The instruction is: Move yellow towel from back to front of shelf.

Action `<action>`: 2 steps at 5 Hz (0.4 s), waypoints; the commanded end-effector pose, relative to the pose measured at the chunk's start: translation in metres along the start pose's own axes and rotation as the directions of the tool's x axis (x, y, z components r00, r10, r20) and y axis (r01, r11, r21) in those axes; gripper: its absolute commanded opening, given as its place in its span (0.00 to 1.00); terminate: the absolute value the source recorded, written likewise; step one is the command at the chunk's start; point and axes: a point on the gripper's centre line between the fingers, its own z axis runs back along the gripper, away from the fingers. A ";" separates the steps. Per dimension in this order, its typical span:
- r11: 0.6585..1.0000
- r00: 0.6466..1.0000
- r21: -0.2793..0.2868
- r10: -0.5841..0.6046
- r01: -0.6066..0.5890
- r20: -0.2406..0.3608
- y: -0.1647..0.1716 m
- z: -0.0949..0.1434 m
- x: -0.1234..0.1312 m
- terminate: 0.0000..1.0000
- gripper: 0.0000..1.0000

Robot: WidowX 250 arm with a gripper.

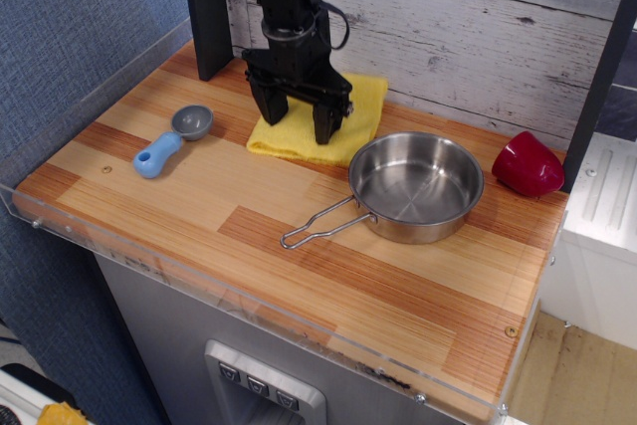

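The yellow towel (318,118) lies folded at the back of the shelf (299,246), close to the plank wall, with the claw (299,124) directly over it, its two black fingers spread wide and their tips down on or just above the cloth; whether they actually touch it I cannot tell. The step in hand looks like sliding the towel with open fingers: nothing is pinched yet, and the towel sits far from the front rim. The next move likely calls for pressing into the soft terry with the fingers still open and sliding it toward the near edge of the bench. A steel pan (415,186) stands just beside the towel's right corner, its wire handle (317,225) reaching forward-left across the likely path, so the cloth may need to pass to its left. A blue scoop (171,142) lies to the left, and a red cup (528,164) on its side far right, both apart from the towel.
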 end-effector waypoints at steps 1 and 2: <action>0.999 0.999 -0.034 0.007 -0.009 -0.052 -0.022 0.016 -0.062 0.00 1.00; 0.999 0.997 -0.035 0.016 -0.019 -0.082 -0.026 0.021 -0.092 0.00 1.00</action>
